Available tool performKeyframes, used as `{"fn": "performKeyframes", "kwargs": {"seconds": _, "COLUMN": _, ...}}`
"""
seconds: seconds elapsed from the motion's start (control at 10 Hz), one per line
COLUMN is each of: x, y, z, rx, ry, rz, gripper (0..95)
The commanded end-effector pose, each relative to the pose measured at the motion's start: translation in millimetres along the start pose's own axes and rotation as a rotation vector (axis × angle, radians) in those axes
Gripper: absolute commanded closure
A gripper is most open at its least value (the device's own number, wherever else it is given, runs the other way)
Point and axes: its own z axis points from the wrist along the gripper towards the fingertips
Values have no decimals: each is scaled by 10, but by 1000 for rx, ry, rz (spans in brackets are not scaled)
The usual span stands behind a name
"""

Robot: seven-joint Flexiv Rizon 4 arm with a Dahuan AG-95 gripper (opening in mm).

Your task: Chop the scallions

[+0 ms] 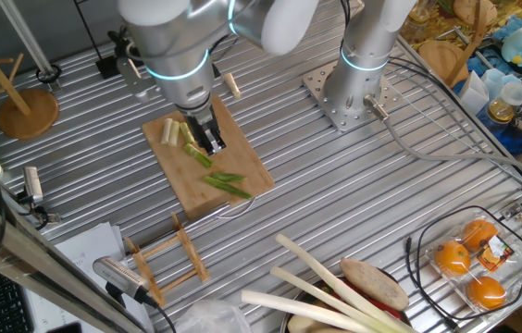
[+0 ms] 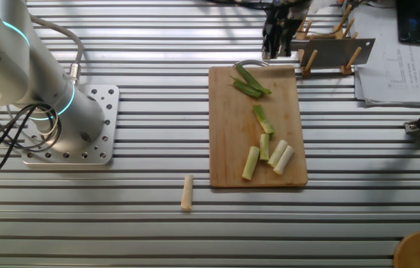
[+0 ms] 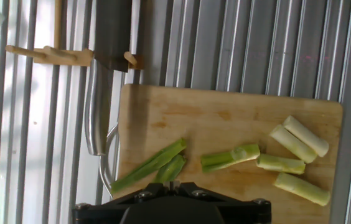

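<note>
Gripper body: fills the bottom edge of the hand view; gripper (image 1: pixel 211 139) hangs over the cutting board, and the jaws are together.
Cutting board: (image 3: pixel 225 124) directly below the gripper, long axis running left to right in the hand view.
Knife: (image 3: pixel 104 74) lies off the board's left short end, on its wooden rack (image 3: pixel 51 55), well apart from the gripper.
Scallions: (image 3: pixel 234 157) already in short pieces on the board; dark green leaf bits just under the gripper, pale pieces strung out to its right, each lying roughly along the board's length.
Judgement: chopping looks largely done.
Open room: bare wood beyond the pieces; pale pieces sit near the right short edge.
Stray piece: pale stub (image 2: pixel 188 193) off the board on the table.
</note>
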Motion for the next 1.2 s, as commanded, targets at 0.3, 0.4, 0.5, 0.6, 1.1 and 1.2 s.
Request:
{"fn": "performKeyframes", "kwargs": {"seconds": 0.3, "x": -32, "y": 7, "z": 10, "rx": 5, "ry": 13, "rz": -15, "gripper": 950}}
{"fn": "performKeyframes", "kwargs": {"seconds": 0.4, "x": -36, "y": 3, "z": 16, "rx": 4, "ry": 13, "rz": -17, "gripper": 950}}
{"fn": "performKeyframes", "kwargs": {"seconds": 0.5, "x": -36, "y": 2, "z": 18, "rx": 4, "ry": 16, "rz": -20, "gripper": 950}}
{"fn": "performKeyframes", "kwargs": {"seconds": 0.6, "x": -36, "y": 1, "z": 19, "rx": 4, "ry": 17, "rz": -21, "gripper": 950}}
{"fn": "performKeyframes", "kwargs": {"seconds": 1.1, "x": -32, "y": -1, "z": 27, "rx": 4, "ry": 17, "rz": -26, "gripper": 950}}
{"fn": "performKeyframes", "kwargs": {"seconds": 1.2, "x": -32, "y": -1, "z": 27, "rx": 5, "ry": 17, "rz": -26, "gripper": 950}}
